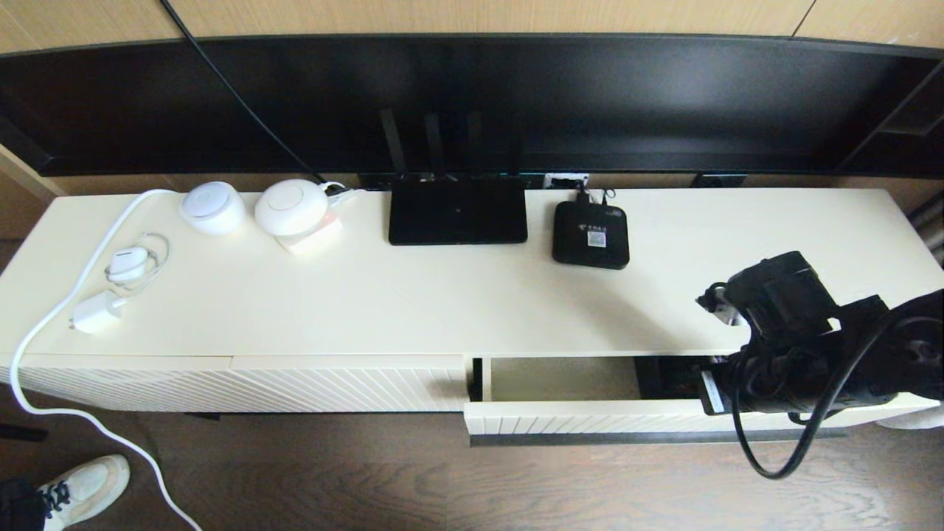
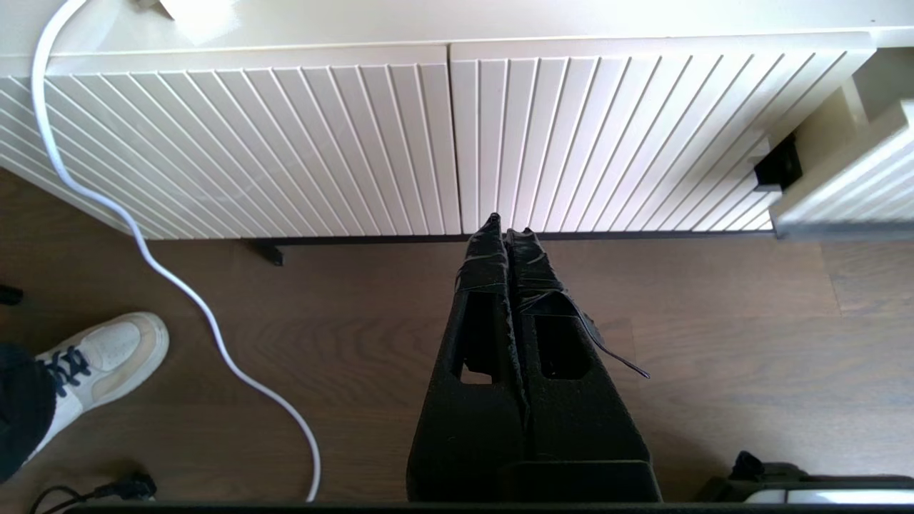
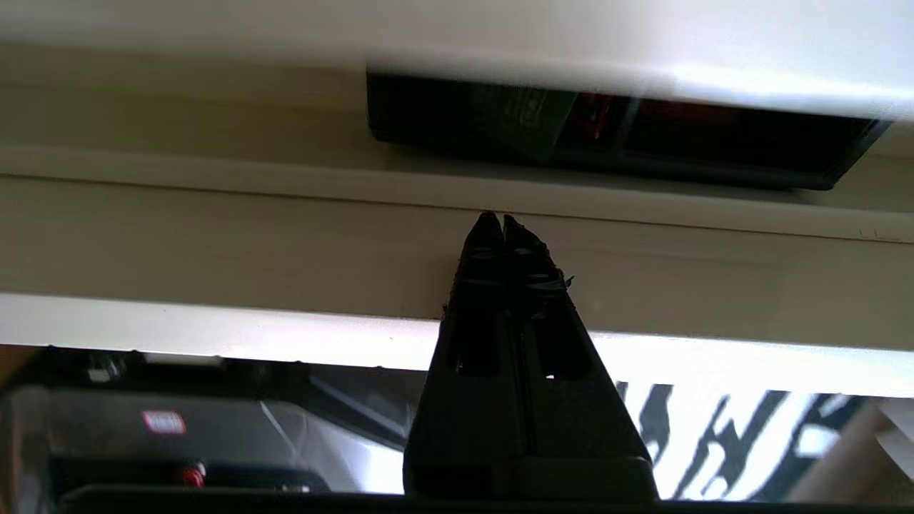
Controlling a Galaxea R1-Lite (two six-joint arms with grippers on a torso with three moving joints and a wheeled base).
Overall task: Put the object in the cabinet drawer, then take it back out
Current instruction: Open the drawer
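The cabinet drawer point(image 1: 590, 424) stands partly pulled out at the cabinet's lower right, its dark handle strip along the bottom. The object point(image 1: 664, 376), a black box, lies inside it, mostly under the cabinet top. In the right wrist view the object point(image 3: 643, 143) shows dark with a hint of red. My right arm point(image 1: 796, 346) hangs over the drawer's right part. The right gripper point(image 3: 500, 218) is shut and empty, its tips inside the drawer, by the inner face of its front panel point(image 3: 214, 243). My left gripper point(image 2: 507, 228) is shut and empty, low before the closed ribbed panel point(image 2: 285, 143).
On the cabinet top sit a flat black router point(image 1: 457, 210), a small black set-top box point(image 1: 590, 234), two white round devices point(image 1: 212, 208), and a white charger point(image 1: 96, 313). A white cable point(image 2: 178, 285) trails to the wooden floor. A person's shoe point(image 1: 85, 487) is at the lower left.
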